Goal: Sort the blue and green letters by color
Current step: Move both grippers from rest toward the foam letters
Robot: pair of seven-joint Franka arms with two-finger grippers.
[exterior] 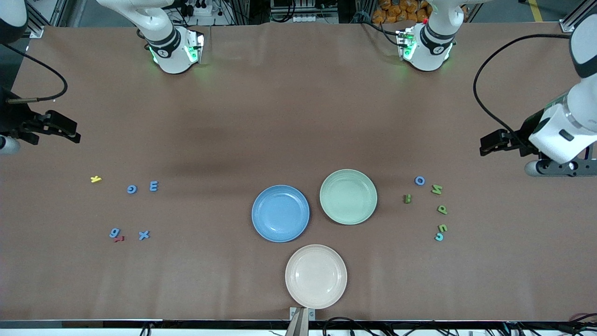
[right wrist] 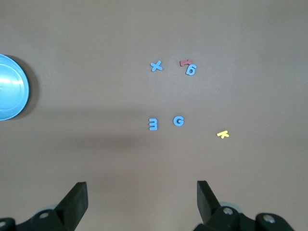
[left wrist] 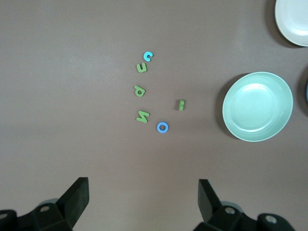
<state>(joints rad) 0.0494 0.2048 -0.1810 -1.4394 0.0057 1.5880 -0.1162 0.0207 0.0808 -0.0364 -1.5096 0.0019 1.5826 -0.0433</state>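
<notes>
A: Progress check. Anything sorted?

B: Nothing, as far as I can judge. The blue plate point(exterior: 280, 213), green plate point(exterior: 348, 196) and cream plate point(exterior: 315, 276) at lower centre of the front view all sit bare.

A: Where are the letters?

B: Two loose clusters on the table point(exterior: 289, 116). Lower left of the front view: blue G point(exterior: 132, 189), blue E point(exterior: 153, 186), blue X point(exterior: 144, 235) and a blue g point(exterior: 114, 232) touching a red letter point(exterior: 120, 239). A yellow letter point(exterior: 95, 179) lies just apart, toward the frame's left edge. Right of centre: blue O point(exterior: 419, 180), green N point(exterior: 436, 189), green P point(exterior: 442, 210), green U point(exterior: 442, 227), a small green i point(exterior: 407, 199), and a lighter cyan-blue C point(exterior: 439, 237) just beside the U.

A: Grippers?

B: The left gripper point(left wrist: 143, 192) hangs above bare cloth at the front view's right edge, fingers spread wide, holding nothing. The right gripper point(right wrist: 142, 192) hangs at the left edge, likewise wide and empty. Neither touches a letter.

A: What's left, then?

B: All of it, I'd say: every blue piece toward the blue plate, every green toward the green. The g against the red letter looks the fiddliest pick.
</notes>
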